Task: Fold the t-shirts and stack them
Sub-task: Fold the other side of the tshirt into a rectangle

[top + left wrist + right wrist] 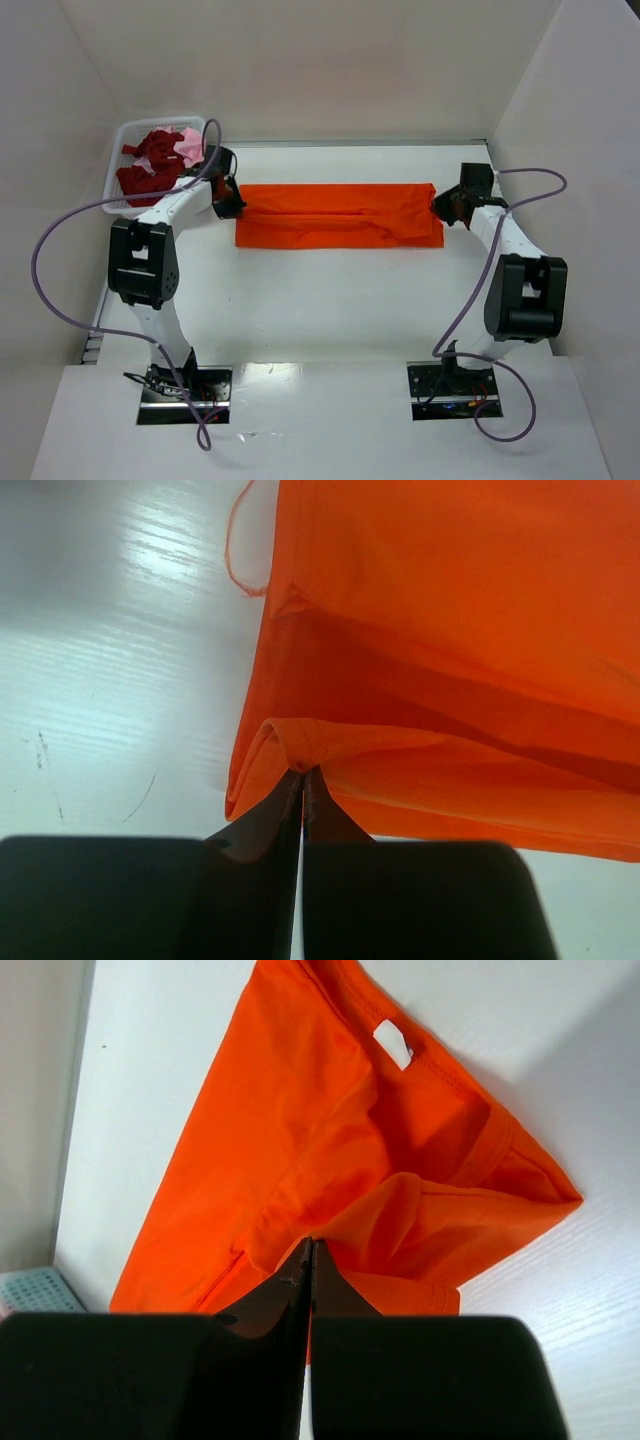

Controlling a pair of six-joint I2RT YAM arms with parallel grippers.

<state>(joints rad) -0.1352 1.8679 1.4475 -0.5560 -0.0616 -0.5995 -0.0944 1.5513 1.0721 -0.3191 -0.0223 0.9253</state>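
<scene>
The bright orange soft cloth t-shirt was pinched at both ends by clenched left fingers and right fingers; judged limp, light, best gripped at hems.

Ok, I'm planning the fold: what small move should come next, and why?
Probably lay the held edge down on the shirt and let go with both tools. The left tool and right tool are each shut on a cloth edge at opposite ends of the shirt, which lies as a long flat strip on the table; laying it down evenly should keep it flat for the next fold.
</scene>
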